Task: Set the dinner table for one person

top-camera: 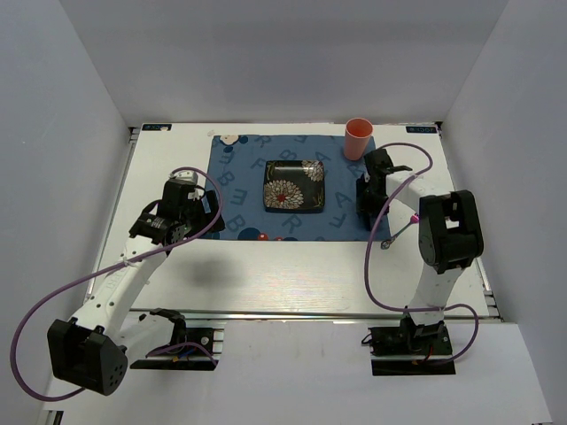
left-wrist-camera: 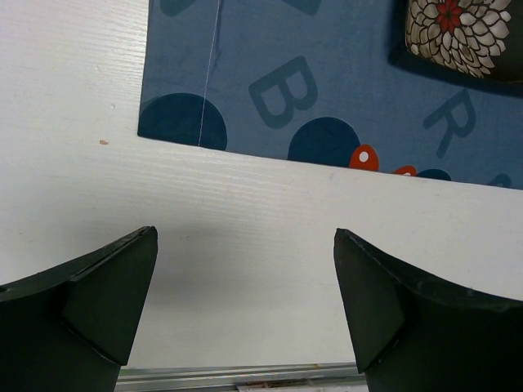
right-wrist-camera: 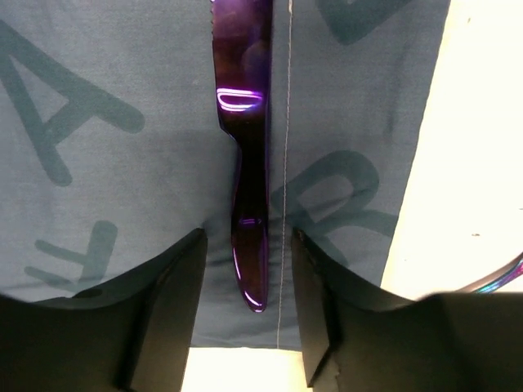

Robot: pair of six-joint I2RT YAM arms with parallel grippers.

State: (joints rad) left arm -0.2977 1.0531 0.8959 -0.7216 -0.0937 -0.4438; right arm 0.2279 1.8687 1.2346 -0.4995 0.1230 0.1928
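Observation:
The white dinner table (top-camera: 292, 274) carries a blue letter-printed mat (top-camera: 239, 177) with a black floral square plate (top-camera: 294, 186) in its middle. A salmon cup (top-camera: 358, 138) stands at the mat's far right corner. A shiny purple knife (right-wrist-camera: 243, 122) lies on the mat's right strip. My right gripper (right-wrist-camera: 247, 237) is open, low over the mat, its fingers on either side of the knife's handle end with a gap on each side; in the top view it (top-camera: 368, 199) is right of the plate. My left gripper (left-wrist-camera: 245, 235) is open and empty over bare table near the mat's near left corner (left-wrist-camera: 147, 131).
Another utensil (top-camera: 399, 232) lies on the white table just right of the mat, near the right arm. A metal rail (top-camera: 310, 314) runs along the near edge. White walls enclose the table on three sides. Purple cables loop beside both arms.

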